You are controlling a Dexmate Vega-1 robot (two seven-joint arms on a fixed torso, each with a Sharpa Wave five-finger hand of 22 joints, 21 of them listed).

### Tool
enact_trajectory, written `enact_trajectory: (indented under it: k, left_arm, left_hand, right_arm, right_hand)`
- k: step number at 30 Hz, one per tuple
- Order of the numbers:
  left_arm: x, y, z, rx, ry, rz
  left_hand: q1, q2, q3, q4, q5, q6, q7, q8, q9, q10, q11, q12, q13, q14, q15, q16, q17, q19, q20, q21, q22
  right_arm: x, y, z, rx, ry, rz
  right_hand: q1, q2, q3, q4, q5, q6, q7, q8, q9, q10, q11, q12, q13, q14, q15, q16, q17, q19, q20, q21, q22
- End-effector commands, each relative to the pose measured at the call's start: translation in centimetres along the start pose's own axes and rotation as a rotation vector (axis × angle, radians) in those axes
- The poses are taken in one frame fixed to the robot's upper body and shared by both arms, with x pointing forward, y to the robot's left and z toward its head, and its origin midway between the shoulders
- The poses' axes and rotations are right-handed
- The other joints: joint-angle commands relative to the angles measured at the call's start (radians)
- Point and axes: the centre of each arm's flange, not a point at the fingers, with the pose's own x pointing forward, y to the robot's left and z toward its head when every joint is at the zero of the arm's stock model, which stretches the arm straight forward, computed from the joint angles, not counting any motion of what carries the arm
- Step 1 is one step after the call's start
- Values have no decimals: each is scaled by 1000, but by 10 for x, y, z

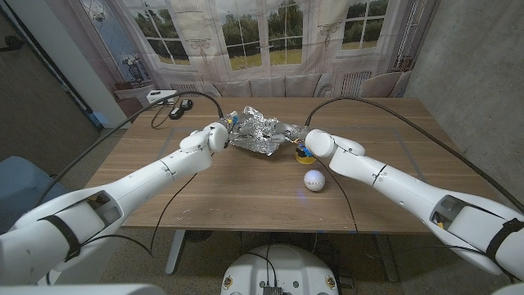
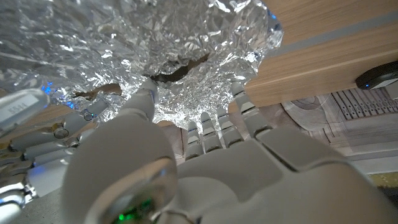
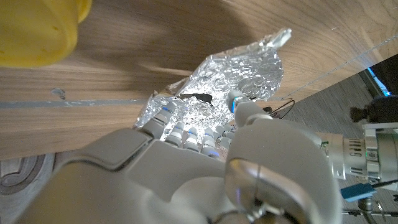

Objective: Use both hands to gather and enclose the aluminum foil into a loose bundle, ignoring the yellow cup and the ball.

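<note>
The crumpled aluminum foil (image 1: 257, 131) lies on the table's far middle, bunched between my two hands. My left hand (image 1: 219, 134) presses into its left side; in the left wrist view its fingers (image 2: 214, 124) and thumb reach into the foil (image 2: 143, 50). My right hand (image 1: 295, 137) touches the right side; its fingertips (image 3: 186, 134) and thumb sit on the foil (image 3: 242, 68). The yellow cup (image 1: 304, 152) stands just under my right wrist, partly hidden, and shows in the right wrist view (image 3: 34, 28). The white ball (image 1: 314, 180) rests nearer the front.
A white box (image 1: 160, 96) and black devices with cables (image 1: 178, 107) sit at the table's back left corner. Cables run along both arms across the wooden table (image 1: 246, 197).
</note>
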Motion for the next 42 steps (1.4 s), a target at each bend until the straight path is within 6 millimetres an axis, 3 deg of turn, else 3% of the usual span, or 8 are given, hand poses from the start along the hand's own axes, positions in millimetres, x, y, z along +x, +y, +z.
enact_trajectory:
  k: [1,11,15,20,23,28,33,42]
  left_arm:
    - [11,-15,-9,-76,14,-27]
    - [23,-25,-21,-140,39,-97]
    - [28,-25,-21,-129,50,-124]
    - [35,-27,-23,-185,27,-164]
    - [40,-29,-25,-239,-6,-192]
    - [45,-30,-28,-298,-62,-208]
    - [49,-29,-26,-296,-92,-199]
    - [51,-25,-12,-104,-89,-212]
  left_hand:
    - [15,-9,-2,9,-1,10,8,8,5,18,3,8,4,17,-3,8,0,16,5,4,1]
    - [14,-31,-47,34,-4,-147,37,-18,7,-98,51,-22,11,13,21,-1,2,59,7,-18,2]
    - [12,-55,-75,35,4,-237,-16,-18,7,-138,57,-17,13,-13,27,-3,3,77,-1,-33,3]
    - [88,-53,-76,19,20,-296,113,-7,8,-129,72,0,15,10,11,6,2,129,-85,-43,2]
    - [143,-34,-64,13,22,-335,143,-6,9,-131,83,3,16,12,7,6,3,134,-103,-53,2]
    - [296,-6,-49,9,7,-336,144,10,9,-110,24,18,17,60,-83,12,1,198,-169,-57,4]
    - [392,-10,-90,20,-9,-233,97,29,11,4,-126,66,5,163,-190,15,1,279,-229,-50,8]
    - [457,-20,-137,20,-4,-57,95,50,15,128,-116,101,-8,280,-197,29,5,357,-245,-32,13]
  right_arm:
    - [15,5,10,21,18,-32]
    - [28,9,15,42,25,-59]
    - [33,10,18,48,17,-53]
    - [37,9,20,69,4,-46]
    - [40,11,17,102,-16,-30]
    - [42,14,16,95,-45,-49]
    - [46,19,18,35,-45,-83]
    - [50,23,26,-97,-15,-148]
  right_hand:
    - [-36,-6,-32,14,-19,-34,8,-6,6,-22,4,-4,1,3,6,5,5,13,5,4,3]
    - [-77,-47,-92,16,-39,-117,27,-11,5,-92,17,-15,2,4,14,2,3,55,18,14,4]
    - [-74,-52,-111,9,-31,-166,41,-11,6,-132,28,-13,3,7,29,1,3,109,17,30,5]
    - [-7,-17,-97,-21,-21,-195,45,-1,6,-138,28,-2,2,36,20,8,3,185,-11,49,5]
    - [81,32,-69,-50,-25,-198,48,8,6,-132,22,5,2,58,-10,10,3,213,-59,50,5]
    - [153,33,-71,-59,-34,-170,52,20,5,-101,8,17,1,92,-69,13,1,257,-114,58,6]
    - [179,-35,-143,-41,-24,-82,34,35,3,-16,-17,39,-1,213,-98,42,7,313,-110,70,11]
    - [179,-49,-216,-18,11,-2,-10,43,1,64,-48,46,2,359,-151,129,73,369,-81,110,39]
